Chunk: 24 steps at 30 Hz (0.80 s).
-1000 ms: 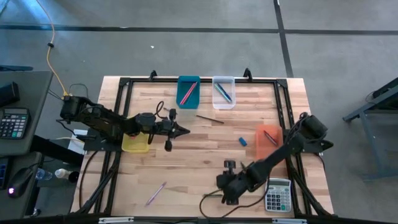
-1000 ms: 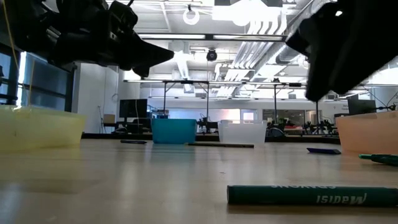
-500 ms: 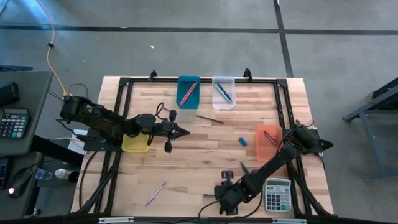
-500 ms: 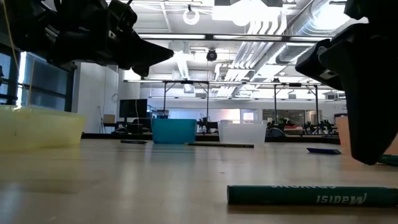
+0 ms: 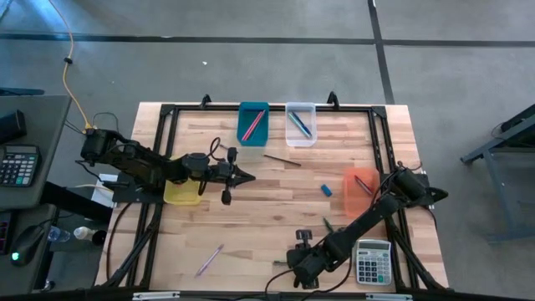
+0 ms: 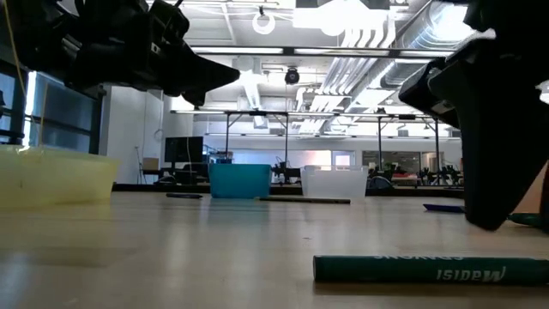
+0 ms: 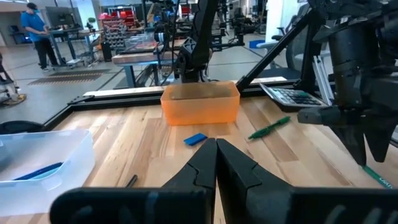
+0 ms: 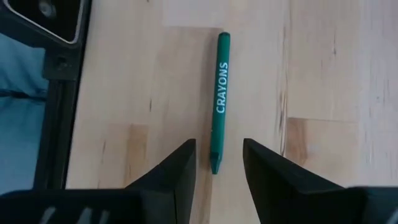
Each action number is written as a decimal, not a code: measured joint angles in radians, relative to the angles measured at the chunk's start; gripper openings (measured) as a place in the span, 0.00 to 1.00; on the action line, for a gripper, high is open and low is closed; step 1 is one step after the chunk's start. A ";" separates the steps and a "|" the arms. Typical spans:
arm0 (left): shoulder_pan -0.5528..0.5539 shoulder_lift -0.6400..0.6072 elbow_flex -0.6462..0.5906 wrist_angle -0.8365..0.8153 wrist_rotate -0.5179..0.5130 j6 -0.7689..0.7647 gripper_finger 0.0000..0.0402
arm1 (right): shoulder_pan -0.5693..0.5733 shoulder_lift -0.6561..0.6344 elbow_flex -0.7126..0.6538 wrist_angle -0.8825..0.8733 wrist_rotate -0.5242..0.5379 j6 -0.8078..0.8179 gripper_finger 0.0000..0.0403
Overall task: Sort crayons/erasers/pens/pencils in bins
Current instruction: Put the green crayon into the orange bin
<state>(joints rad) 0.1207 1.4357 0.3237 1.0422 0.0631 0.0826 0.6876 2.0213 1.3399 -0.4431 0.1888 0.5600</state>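
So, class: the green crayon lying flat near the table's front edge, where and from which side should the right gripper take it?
Grip the green crayon across its slim barrel near the middle, coming straight down from above. It lies flat on the table with bare wood on both long sides, and the open right gripper is already lined up along it.

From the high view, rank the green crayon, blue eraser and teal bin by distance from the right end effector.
1. Green crayon: directly below the open right end effector, near the table's front edge.
2. Blue eraser: mid-table, beside the orange bin.
3. Teal bin: at the far edge.
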 joint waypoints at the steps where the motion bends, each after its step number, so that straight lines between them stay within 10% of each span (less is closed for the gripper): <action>1: 0.000 0.000 0.000 -0.001 0.000 0.000 0.00 | 0.000 0.007 0.000 0.006 0.000 0.000 0.31; 24: 0.000 0.000 0.000 -0.028 0.000 0.000 0.00 | -0.034 0.037 0.002 -0.032 -0.033 -0.068 0.09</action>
<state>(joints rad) 0.1207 1.4361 0.3241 1.0144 0.0631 0.0822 0.6540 2.0587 1.3415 -0.4747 0.1556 0.4918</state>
